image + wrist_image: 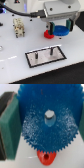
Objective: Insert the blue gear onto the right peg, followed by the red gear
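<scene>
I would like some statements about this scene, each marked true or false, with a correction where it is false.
1. The blue gear is already on a peg. False: it is up at the end effector, away from the plate.
2. The red gear sits right next to the blue gear. True.
3. Both pegs on the plate are bare. True: nothing is on the right peg or its twin.
4. The red gear is wider than the blue gear. False: the blue one is wider.
5. The plate lies between the gears and the beige object. False: it lies nearer the camera than both.
</scene>
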